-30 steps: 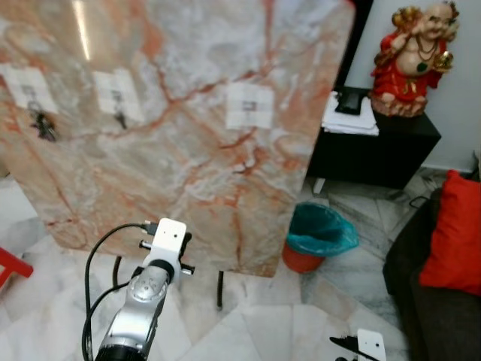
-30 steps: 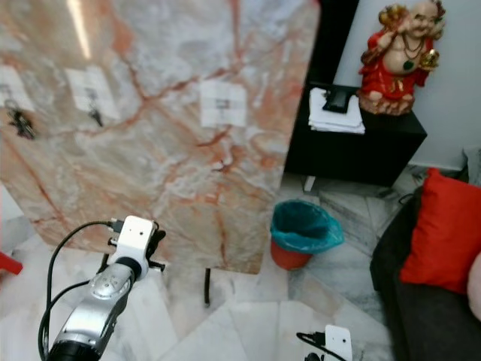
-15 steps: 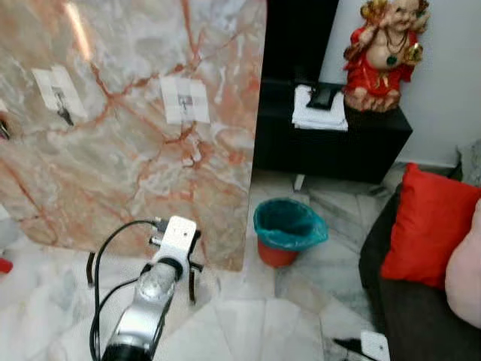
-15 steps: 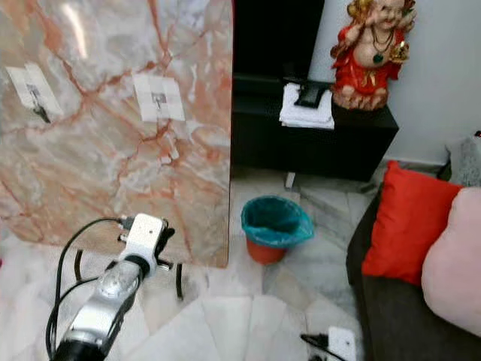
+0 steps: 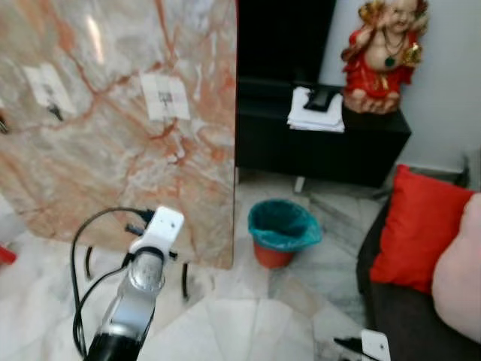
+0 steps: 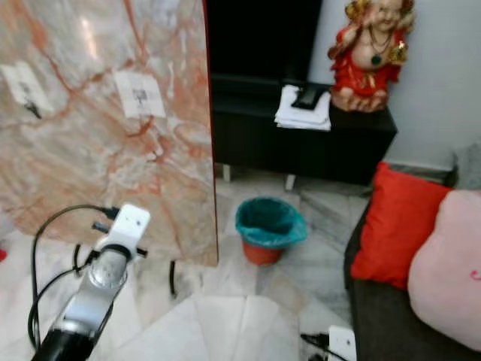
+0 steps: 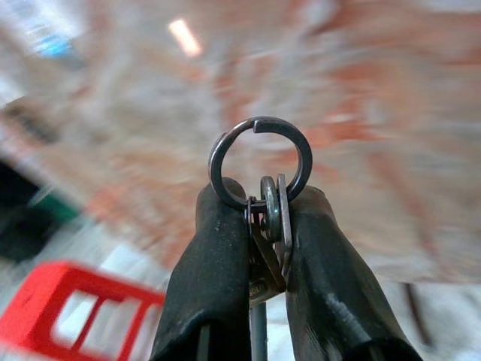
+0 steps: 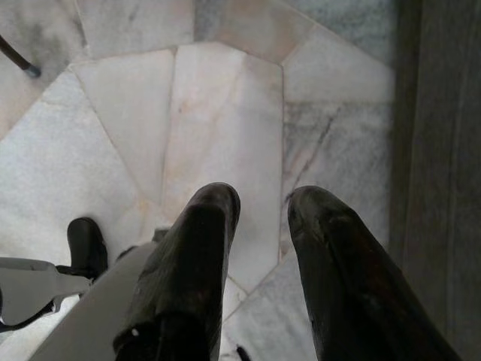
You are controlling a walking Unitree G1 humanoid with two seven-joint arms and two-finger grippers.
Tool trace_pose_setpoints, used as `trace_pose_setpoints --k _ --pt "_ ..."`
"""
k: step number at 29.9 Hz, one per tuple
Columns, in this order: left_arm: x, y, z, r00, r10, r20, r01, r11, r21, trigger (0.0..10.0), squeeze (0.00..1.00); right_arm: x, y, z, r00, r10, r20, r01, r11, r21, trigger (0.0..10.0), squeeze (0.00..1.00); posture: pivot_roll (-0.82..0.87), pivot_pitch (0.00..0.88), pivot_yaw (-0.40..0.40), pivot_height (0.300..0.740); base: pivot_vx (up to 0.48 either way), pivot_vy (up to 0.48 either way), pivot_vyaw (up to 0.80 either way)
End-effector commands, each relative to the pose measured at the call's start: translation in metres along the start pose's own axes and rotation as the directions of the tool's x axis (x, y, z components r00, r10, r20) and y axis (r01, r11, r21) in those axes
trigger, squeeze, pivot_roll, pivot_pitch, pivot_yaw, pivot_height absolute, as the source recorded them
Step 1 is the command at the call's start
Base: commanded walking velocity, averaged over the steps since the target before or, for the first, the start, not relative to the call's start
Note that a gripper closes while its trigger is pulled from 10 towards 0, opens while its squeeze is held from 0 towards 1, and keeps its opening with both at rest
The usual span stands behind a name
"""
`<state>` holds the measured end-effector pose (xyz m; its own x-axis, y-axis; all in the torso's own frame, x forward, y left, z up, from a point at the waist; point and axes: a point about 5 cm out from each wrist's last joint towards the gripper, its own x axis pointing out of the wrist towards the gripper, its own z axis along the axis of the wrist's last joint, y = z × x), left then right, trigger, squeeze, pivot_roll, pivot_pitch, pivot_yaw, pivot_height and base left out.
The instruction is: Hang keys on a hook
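In the left wrist view my left gripper point(image 7: 261, 201) is shut on a bunch of keys point(image 7: 270, 218), whose steel ring point(image 7: 213, 162) stands up above the fingertips. My left arm point(image 5: 146, 263) is raised in front of a pink marble board point(image 5: 113, 165). The board carries white pads with small hooks: one pad point(image 5: 165, 96) looks bare, and another point(image 5: 46, 89) farther left has a key hanging below it. My right gripper point(image 8: 259, 203) hangs low over the marble floor, fingers slightly apart with nothing between them.
The board stands on thin black legs point(image 5: 184, 278). To its right are a teal-lined bin point(image 5: 284, 229), a black cabinet point(image 5: 323, 143) bearing a red statue point(image 5: 383, 49), and a dark sofa with a red cushion point(image 5: 417, 226). A red stool point(image 5: 4, 254) sits at far left.
The whole picture has shifted: the camera swung right, so the board now lies farther left and more of the sofa shows. My left arm stays raised.
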<state>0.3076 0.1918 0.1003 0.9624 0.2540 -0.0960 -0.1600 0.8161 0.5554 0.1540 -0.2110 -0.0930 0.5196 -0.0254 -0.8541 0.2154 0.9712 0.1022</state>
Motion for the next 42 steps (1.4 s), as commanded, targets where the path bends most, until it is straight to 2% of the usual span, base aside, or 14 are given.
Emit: trace_pose_setpoints --k 1,3,6,7,10,16,27,42 --pt "0.003 0.012 0.005 0.998 0.065 0.018 -0.064 0.997 -0.037 10.0 0.00 0.000 0.000 0.003 1.000 0.002 0.011 -0.002 1.000 0.000 10.0 0.00 0.00 0.000 -0.074 0.740 0.000 0.000 0.00" --pt "0.003 0.012 0.007 0.998 0.060 0.033 -0.058 0.996 -0.068 10.0 0.00 0.000 0.000 0.003 1.000 0.002 0.010 -0.002 1.000 -0.003 10.0 0.00 0.00 0.000 -0.074 0.740 0.000 0.000 0.00" --pt "0.001 0.007 0.012 0.997 0.026 0.072 -0.013 0.984 -0.177 10.0 0.00 0.001 0.001 0.004 1.000 0.002 0.010 -0.002 1.000 -0.006 10.0 0.00 0.00 0.000 -0.073 0.740 0.000 0.000 0.00" --pt "-0.001 0.004 0.018 0.993 0.007 0.116 0.026 0.958 -0.286 10.0 0.00 0.001 0.001 0.004 1.000 0.003 0.011 -0.003 1.000 -0.008 10.0 0.00 -0.01 0.000 -0.072 0.740 0.000 0.000 0.00" --pt "-0.004 0.003 0.024 0.986 0.000 0.166 0.061 0.930 -0.362 10.0 0.00 0.001 0.001 0.004 1.000 0.005 0.011 -0.005 1.000 -0.018 10.0 0.00 -0.01 0.000 -0.071 0.740 0.000 0.000 0.00" --pt "-0.005 0.005 0.031 0.973 0.006 0.230 0.085 0.919 -0.386 10.0 0.00 0.001 0.001 0.004 1.000 0.004 0.011 -0.004 1.000 -0.019 10.0 0.00 0.00 0.000 -0.074 0.740 0.000 0.000 0.00" --pt "0.000 0.007 0.036 0.970 -0.029 0.241 0.140 0.879 -0.456 10.0 0.00 0.001 0.002 0.004 1.000 0.011 0.014 -0.011 1.000 -0.022 10.0 0.00 0.00 0.000 -0.072 0.740 0.000 0.000 0.00" --pt "0.002 0.007 0.040 0.970 -0.054 0.236 0.158 0.881 -0.446 10.0 0.00 0.001 0.002 0.004 1.000 0.017 0.017 -0.016 1.000 -0.019 10.0 0.00 -0.01 0.000 -0.077 0.740 0.000 0.000 0.00"
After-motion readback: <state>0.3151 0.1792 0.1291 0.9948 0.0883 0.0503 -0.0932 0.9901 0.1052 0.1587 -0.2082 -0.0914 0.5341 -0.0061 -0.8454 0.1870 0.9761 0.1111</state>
